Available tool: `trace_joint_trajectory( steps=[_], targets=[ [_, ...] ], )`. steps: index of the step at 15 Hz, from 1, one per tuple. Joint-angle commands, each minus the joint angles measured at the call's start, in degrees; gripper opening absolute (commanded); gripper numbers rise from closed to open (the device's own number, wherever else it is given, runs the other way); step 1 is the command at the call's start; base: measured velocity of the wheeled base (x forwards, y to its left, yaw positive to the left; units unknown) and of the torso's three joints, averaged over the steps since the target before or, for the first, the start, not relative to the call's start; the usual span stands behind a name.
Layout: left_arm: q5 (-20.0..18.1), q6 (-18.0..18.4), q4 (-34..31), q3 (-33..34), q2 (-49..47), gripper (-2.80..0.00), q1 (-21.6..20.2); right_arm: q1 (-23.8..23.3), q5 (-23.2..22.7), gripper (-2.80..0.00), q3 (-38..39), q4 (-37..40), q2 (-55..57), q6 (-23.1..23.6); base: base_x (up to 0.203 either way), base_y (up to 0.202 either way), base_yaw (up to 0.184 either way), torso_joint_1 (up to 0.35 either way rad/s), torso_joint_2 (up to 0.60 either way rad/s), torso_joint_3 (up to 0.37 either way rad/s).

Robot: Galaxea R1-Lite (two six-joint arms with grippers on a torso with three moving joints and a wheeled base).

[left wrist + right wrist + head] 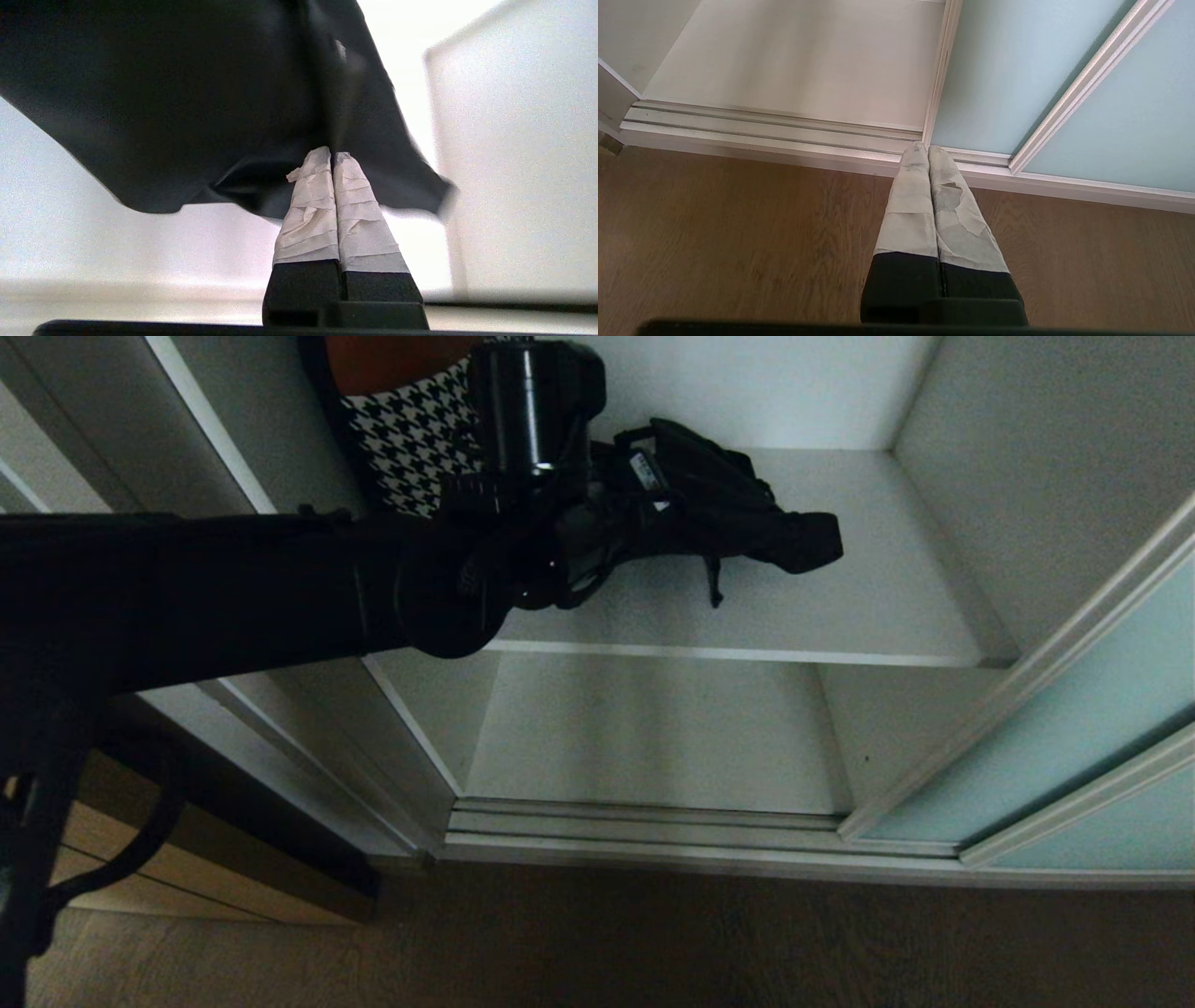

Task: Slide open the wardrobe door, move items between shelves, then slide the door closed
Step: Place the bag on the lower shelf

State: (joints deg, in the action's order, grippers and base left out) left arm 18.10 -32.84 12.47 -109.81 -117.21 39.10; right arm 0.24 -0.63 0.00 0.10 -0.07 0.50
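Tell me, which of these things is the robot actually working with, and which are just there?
Part of the job:
- black bag, pinched by the left tool
- houndstooth piece
- shelf
- sliding door, open

Just there:
- wooden floor
- tan wooden panel
- right tool, idle above the floor

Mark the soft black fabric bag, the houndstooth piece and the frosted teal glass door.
Soft black fabric bag [738,513]: head view, its middle.
Black-and-white houndstooth piece [415,439]: head view, patterned side.
Frosted pale teal glass sliding door [1125,126]: right wrist view, glass pane.

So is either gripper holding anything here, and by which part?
The left gripper is shut on a fold of the black bag above the shelf. The right gripper is shut and empty.
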Motion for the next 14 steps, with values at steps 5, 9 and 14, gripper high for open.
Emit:
trace_joint_trajectory(
  steps=[5, 9, 14],
  targets=[
    [6.58, 7.51, -8.76, 1.98, 9.78, -2.8, 2.39, 0.02, -0.07, -2.8, 0.09, -0.01, -0.04, 0.02, 0.0, 0.0, 0.0, 0.0, 0.0, 0.0],
    [8.54, 8.19, -10.31, 5.65, 10.96, -2.8, 2.2, 0.02, -0.07, -2.8, 0.09, -0.03, -0.02, 0.02, 0.0, 0.0, 0.0, 0.0, 0.0, 0.0],
    [11.28, -0.93, -10.79, 7.15, 9.0, -2.8, 3.75, 0.02, 0.01, -2.8, 0.09, -0.01, -0.1, 0.02, 0.0, 0.0, 0.0, 0.0, 0.0, 0.0]
  ],
)
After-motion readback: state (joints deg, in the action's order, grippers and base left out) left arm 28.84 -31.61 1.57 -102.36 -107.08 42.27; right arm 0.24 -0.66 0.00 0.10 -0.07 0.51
